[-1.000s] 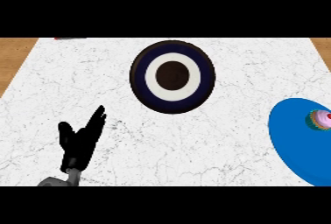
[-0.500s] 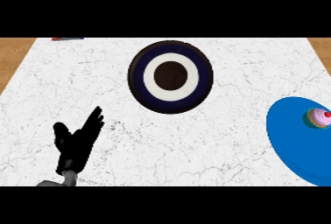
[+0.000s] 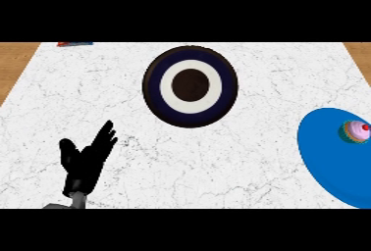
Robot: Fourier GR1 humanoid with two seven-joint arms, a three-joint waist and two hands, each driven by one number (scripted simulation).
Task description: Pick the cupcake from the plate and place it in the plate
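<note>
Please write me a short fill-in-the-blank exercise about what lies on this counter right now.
1. The cupcake sits on the ____ plate.
2. The ringed plate has a ____ centre.
3. The only robot hand in view is the ____ one.
4. Its fingers are ____.

Missing words: blue; dark brown; left; open

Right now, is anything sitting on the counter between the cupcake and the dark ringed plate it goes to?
Nothing visible. The cupcake sits on the blue plate at the right edge; only bare marble counter lies between it and the dark ringed plate.
</note>
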